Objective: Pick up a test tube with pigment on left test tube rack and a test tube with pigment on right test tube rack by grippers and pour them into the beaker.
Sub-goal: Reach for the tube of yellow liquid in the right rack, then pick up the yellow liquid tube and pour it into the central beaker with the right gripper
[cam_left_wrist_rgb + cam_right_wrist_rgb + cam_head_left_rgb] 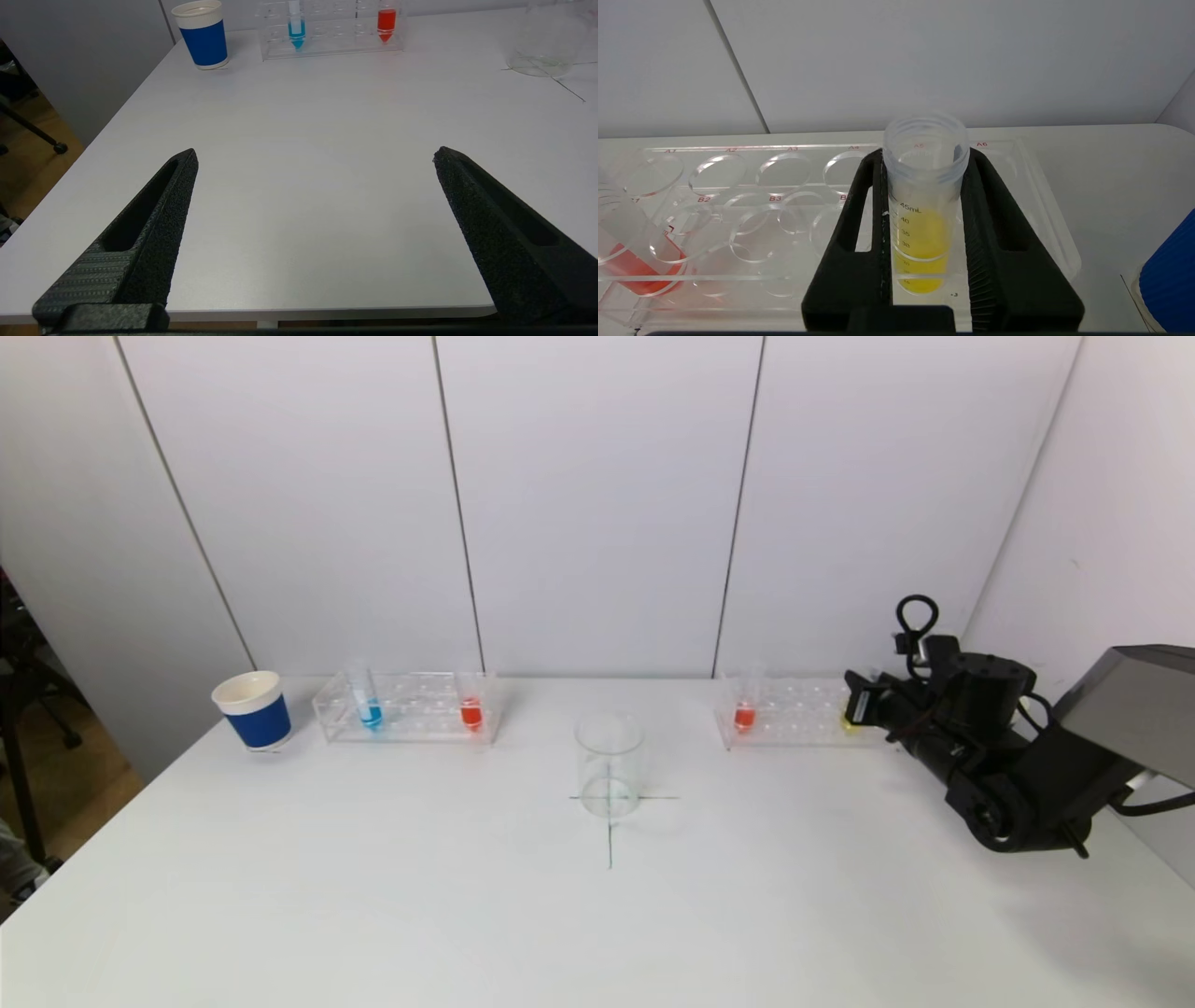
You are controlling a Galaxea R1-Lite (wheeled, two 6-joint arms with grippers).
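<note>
The clear beaker [609,763] stands mid-table on a drawn cross. The left rack [411,709] holds a blue-pigment tube [371,709] and a red-pigment tube [471,711]. The right rack [794,714] holds a red-pigment tube [744,714] and, at its right end, a yellow-pigment tube [922,233]. My right gripper [924,154] is shut on the yellow tube just below its rim; the tube stands upright in the rack. My left gripper [315,151] is open and empty above the table's near left edge, out of the head view.
A blue paper cup [254,709] stands left of the left rack. A blue ribbed object [1169,280] sits close beside the right rack. The wall runs directly behind both racks. The right arm [990,756] lies over the table's right side.
</note>
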